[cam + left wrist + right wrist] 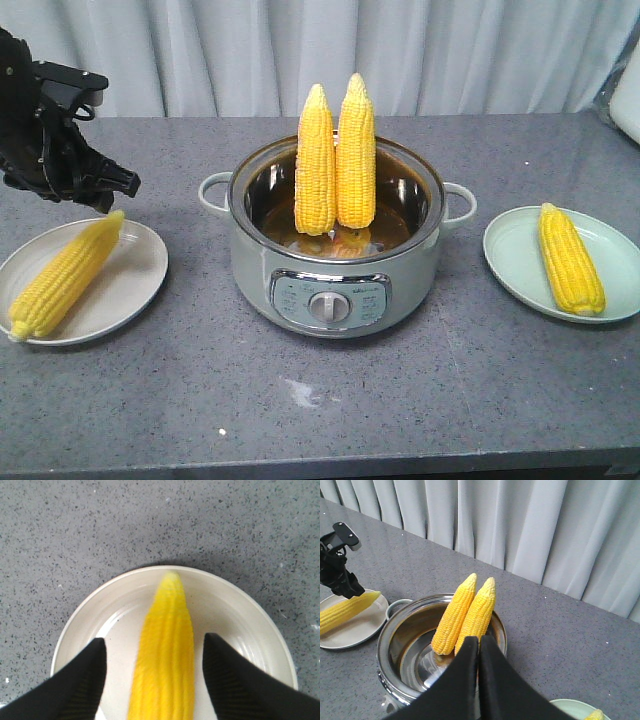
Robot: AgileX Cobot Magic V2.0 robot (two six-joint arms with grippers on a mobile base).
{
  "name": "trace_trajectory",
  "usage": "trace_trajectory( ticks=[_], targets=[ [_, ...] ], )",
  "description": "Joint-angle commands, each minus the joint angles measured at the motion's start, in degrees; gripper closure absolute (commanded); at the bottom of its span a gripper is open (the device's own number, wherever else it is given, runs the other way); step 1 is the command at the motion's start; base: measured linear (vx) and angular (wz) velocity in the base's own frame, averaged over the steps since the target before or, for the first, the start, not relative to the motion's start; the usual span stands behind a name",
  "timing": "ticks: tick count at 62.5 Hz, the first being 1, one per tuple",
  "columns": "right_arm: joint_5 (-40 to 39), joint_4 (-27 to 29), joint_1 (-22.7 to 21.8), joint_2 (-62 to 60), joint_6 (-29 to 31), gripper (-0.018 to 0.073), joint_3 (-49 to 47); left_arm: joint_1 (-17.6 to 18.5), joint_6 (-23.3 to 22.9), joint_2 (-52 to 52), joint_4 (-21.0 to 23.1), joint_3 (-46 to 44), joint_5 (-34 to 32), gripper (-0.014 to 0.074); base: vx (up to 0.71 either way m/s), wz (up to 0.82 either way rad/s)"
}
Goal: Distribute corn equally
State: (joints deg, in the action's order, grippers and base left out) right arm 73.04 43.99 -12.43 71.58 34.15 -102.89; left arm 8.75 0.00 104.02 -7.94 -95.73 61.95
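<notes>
Between fingers (pixel 75 680) of left hand (pixel 154 640), corn (pixel 165 625), on plate (pixel 240 625)

The table (pixel 450 400) is grey with fine dark and white speckles, and the curtain (pixel 450 50) is pale grey with vertical folds. The pot (pixel 250 272) is pale grey-green outside and shiny steel inside, with a silver panel (pixel 293 298). The left pot cob (pixel 315 160), right pot cob (pixel 356 150), left-plate cob (pixel 65 275) and right-plate cob (pixel 570 260) are all bright yellow with straight kernel rows. The left-plate cob's tip seems paler, but the wrist view is blurred. The left plate (pixel 130 290) is cream, the right plate (pixel 510 262) pale green. The left gripper (pixel 154 639) and right gripper (pixel 479 640) are black.
</notes>
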Motion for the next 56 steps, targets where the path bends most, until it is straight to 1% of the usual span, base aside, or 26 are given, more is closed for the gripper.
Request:
trace_trajectory(
  ticks=[1,10,18,23,32,40,48,56],
  targets=[
    [0.11,2.72,-0.33,-0.79,0.02,0.0564,-1.59,-0.07,-0.60,-2.85,0.03,-1.38,-1.15,0.0138,0.00,0.00],
    [0.16,2.71,-0.33,-0.79,0.02,0.0564,-1.59,-0.02,-1.21,-2.85,0.03,-1.38,-0.67,0.0140,0.00,0.00],
    [0.16,2.71,-0.33,-0.79,0.02,0.0564,-1.59,0.10,-1.21,-2.93,0.05,-1.38,1.18,0.0148,0.00,0.00],
    [0.16,2.71,-0.33,-0.79,0.02,0.0564,-1.59,0.10,-1.21,-3.29,0.96,-1.38,1.90,0.0152,0.00,0.00],
    [0.16,2.71,-0.33,-0.79,0.07,0.0564,-1.59,0.10,-1.10,-5.32,2.14,-1.86,1.49,0.0158,0.00,0.00],
    [0.36,2.71,-0.33,-0.79,0.07,0.0564,-1.59,0.10,-0.95,-8.96,3.50,-1.97,-0.52,0.0158,0.00,0.00],
    [0.60,2.66,-0.33,-0.79,0.03,0.0564,-1.59,0.10,-0.51,-13.32,6.52,-1.97,-0.66,0.0158,0.00,0.00],
    [0.60,2.47,-0.33,-0.79,0.03,0.0564,-1.59,0.10,1.96,-18.01,12.79,-1.97,-0.60,0.0158,0.00,0.00]
  ],
)
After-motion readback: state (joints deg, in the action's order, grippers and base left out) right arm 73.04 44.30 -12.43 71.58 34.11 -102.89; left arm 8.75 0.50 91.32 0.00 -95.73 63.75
